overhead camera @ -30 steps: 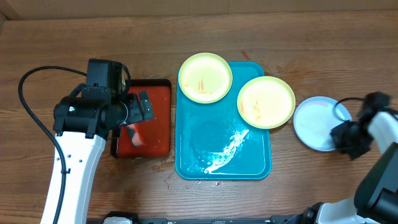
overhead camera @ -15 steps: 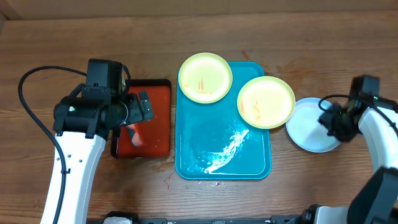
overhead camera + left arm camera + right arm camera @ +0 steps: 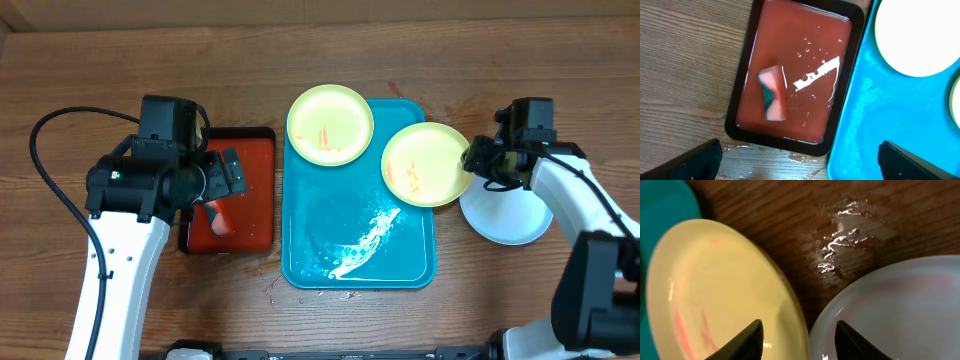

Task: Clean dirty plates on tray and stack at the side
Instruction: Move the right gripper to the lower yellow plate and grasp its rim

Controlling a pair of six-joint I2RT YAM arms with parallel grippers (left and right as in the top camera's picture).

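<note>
Left fingers (image 3: 699, 162) wide apart above red tray (image 3: 812, 45) holding sponge (image 3: 773, 93), right fingers (image 3: 747, 341) apart astride rim of yellow plate (image 3: 715, 290), white plate (image 3: 900, 310) alongside.

Glossy plastic tray (image 3: 310, 250) (wet sheen) on grained wooden table (image 3: 480, 300)

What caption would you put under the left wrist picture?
Open left gripper hovers over a sponge lying in the wet black-rimmed red tray, right beside the blue tray.

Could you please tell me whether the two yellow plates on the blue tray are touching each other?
Apart. The overhead view shows a strip of bare blue tray between the rear plate and the nearer plate.
</note>
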